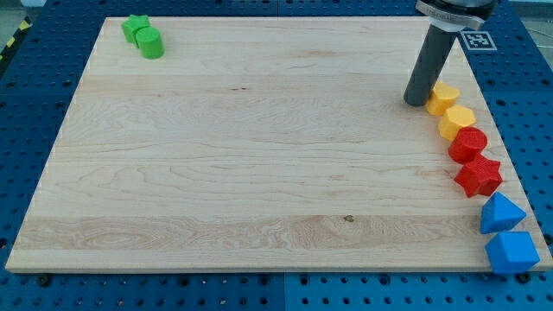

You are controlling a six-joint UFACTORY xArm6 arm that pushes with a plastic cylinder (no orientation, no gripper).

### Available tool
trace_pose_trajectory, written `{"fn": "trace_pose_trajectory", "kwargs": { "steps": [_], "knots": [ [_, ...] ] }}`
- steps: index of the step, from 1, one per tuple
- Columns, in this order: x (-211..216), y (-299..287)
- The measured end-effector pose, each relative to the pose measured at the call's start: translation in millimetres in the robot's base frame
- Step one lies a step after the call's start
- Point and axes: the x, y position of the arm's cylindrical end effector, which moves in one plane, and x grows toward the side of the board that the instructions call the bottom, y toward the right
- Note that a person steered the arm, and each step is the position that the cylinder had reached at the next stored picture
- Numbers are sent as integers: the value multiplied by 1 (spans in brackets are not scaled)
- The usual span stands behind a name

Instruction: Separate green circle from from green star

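Observation:
The green star [134,27] lies near the board's top left corner. The green circle [150,42] touches it on its lower right side. My tip [416,101] is at the view's upper right, far from both green blocks, just left of a yellow block [443,98].
Along the board's right edge runs a line of blocks: two yellow ones, the second [456,122] below the first, a red circle [468,143], a red star [479,176], a blue triangle [500,212] and a blue block [511,251]. The wooden board [259,155] sits on a blue pegboard.

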Motion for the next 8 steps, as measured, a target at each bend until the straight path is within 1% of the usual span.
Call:
{"fn": "trace_pose_trajectory", "kwargs": {
  "steps": [3, 4, 6, 7, 8],
  "knots": [
    [3, 13],
    [23, 6],
    [98, -64],
    [123, -103],
    [123, -107]
  ]
}}
